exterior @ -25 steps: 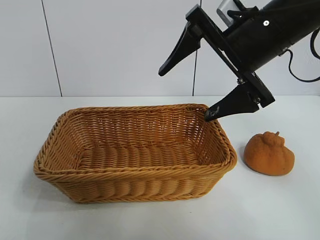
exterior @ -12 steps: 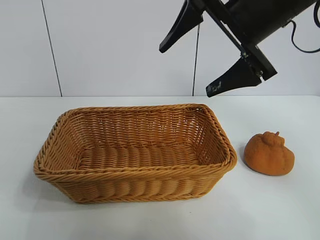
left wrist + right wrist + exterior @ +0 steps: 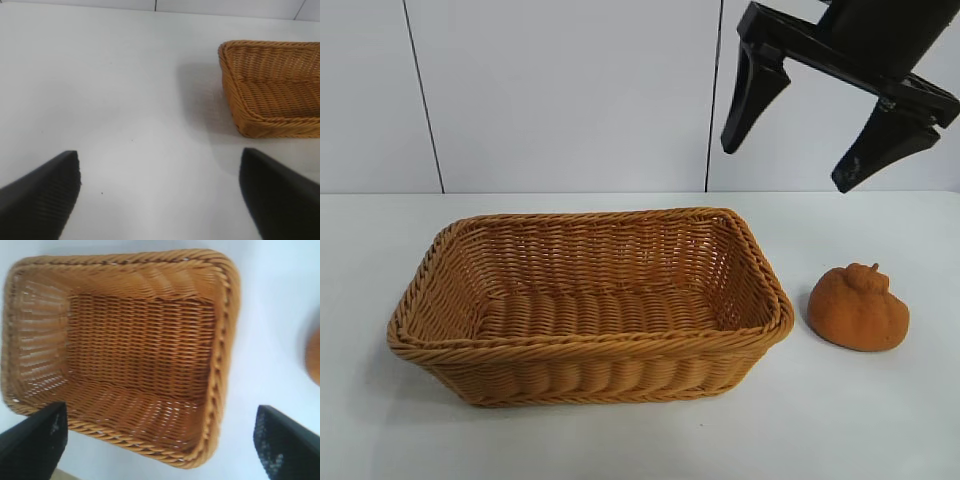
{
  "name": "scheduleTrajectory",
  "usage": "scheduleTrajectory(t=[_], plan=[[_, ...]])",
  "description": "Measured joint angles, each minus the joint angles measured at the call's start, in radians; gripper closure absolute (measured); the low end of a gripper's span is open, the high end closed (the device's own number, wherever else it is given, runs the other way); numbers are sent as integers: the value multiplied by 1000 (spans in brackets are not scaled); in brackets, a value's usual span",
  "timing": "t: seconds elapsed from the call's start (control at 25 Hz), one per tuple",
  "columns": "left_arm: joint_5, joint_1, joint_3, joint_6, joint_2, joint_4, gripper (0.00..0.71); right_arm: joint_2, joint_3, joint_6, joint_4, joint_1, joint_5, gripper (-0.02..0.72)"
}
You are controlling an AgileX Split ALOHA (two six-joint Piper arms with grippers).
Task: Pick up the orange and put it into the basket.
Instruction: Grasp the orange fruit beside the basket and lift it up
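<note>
The right arm's black gripper (image 3: 837, 135) hangs high in the air with its two long tapered fingers (image 3: 751, 95) spread wide apart and pointing down, holding nothing and touching nothing. Below it and off to one side sits the large rectangular tan-orange woven wicker basket (image 3: 588, 345), its flared sides and braided rim plainly seen, with nothing inside it. Below the gripper's other finger, on the white desk (image 3: 860, 420), rests the lumpy, matte dull-orange fruit with a knob and short stem on top, the orange (image 3: 858, 306); it lies just beside the basket's short end, apart from the rim, and well clear of the fingertips above.

From the right wrist view the basket (image 3: 222, 340) fills most of the space between the spread fingers (image 3: 35, 442), and a blurred orange sliver at the edge (image 3: 314, 355) is probably the fruit, though too little shows to be sure.

The left arm's gripper (image 3: 160, 195) is also wide open and holds nothing, hovering over bare desk (image 3: 110, 85), with one corner of the basket (image 3: 260, 90) ahead of it and to one side.
</note>
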Motion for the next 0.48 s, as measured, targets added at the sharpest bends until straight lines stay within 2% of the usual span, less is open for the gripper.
scheduleTrajectory(t=[0.04, 0.16, 0.32, 0.48], plan=[[0, 0, 0, 0, 0, -1, 95, 5, 0, 15, -29, -8, 5, 10], [0, 0, 2, 1, 0, -1, 95, 22, 0, 37, -65, -49, 12, 10], [0, 0, 2, 1, 0, -1, 95, 46, 0, 40, -72, -109, 9, 10], [0, 0, 2, 1, 0, -1, 95, 91, -1, 40, -72, -147, -32, 10]])
